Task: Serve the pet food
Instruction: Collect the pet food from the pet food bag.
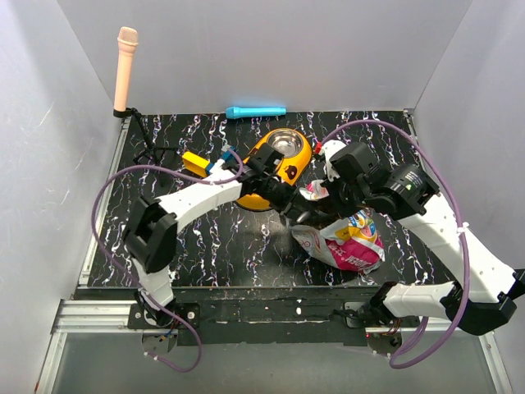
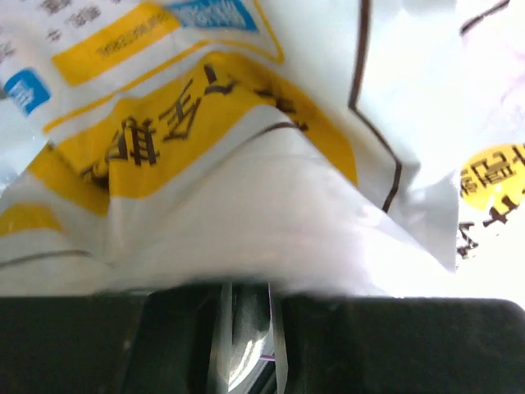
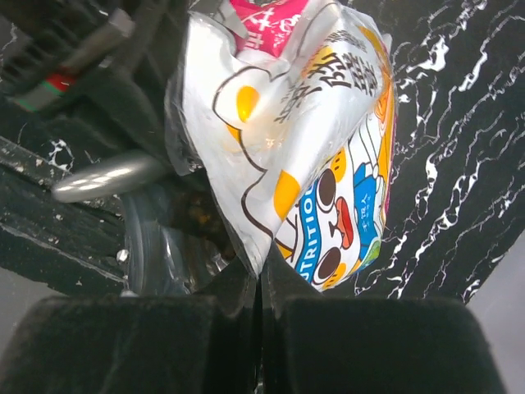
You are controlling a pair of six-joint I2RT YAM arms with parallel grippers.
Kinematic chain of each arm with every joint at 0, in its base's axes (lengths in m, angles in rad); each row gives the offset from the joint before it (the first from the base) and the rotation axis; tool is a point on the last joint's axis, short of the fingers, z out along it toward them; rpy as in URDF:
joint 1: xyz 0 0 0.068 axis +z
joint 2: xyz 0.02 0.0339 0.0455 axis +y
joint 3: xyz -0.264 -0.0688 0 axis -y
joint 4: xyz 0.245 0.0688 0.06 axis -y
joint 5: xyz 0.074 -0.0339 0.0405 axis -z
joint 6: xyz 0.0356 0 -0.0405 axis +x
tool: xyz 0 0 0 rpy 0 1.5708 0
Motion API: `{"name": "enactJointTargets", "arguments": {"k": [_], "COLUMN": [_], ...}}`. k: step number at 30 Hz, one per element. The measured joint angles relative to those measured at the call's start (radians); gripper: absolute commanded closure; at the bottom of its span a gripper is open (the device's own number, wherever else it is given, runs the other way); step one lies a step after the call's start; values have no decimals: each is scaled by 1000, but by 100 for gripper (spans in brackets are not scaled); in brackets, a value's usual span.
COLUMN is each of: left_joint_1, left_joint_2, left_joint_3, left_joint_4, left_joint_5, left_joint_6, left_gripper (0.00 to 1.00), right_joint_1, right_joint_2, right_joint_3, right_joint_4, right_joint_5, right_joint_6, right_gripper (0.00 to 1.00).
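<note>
The white, blue and pink foil bag lies on the mat at front right, its crumpled top lifted between both arms. My left gripper comes from the left and is shut on the handle of a metal scoop that reaches into the bag, which fills the left wrist view; the dark and silvery handle shows between its fingers. My right gripper is shut on the bag's edge, pinched where its jaws meet. The yellow double bowl sits just behind, with one steel cup. The pet food shows brown at the bag's open mouth.
A blue cylinder lies at the back edge of the black marbled mat. A peach-coloured microphone-like object stands at the back left corner. A yellow block sits left of the bowl. Grey walls close in three sides.
</note>
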Motion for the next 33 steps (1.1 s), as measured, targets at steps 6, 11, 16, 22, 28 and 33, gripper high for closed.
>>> {"name": "enactJointTargets", "arguments": {"k": [6, 11, 16, 22, 28, 33], "left_joint_1": [-13, -12, -13, 11, 48, 48], "left_joint_2": [152, 64, -37, -119, -192, -178], "left_joint_3": [63, -69, -206, -354, -498, -516], "left_joint_4": [140, 283, 389, 544, 752, 864], "left_joint_5": [51, -29, -11, 46, 82, 92], "left_joint_6": [172, 317, 362, 327, 264, 235], "left_gripper": [100, 100, 100, 100, 100, 100], "right_joint_1": [-30, -155, -213, -224, -230, -237], "right_joint_2": [-11, -72, -108, -111, -116, -129], "right_joint_3": [-37, -65, -67, -67, -67, -77], "right_joint_4": [23, 40, 21, 11, 11, 14], "right_joint_5": [39, -33, -71, -90, -97, -99], "right_joint_6": [60, 106, 105, 81, 69, 69], "right_gripper": [99, 99, 99, 99, 99, 99]}}
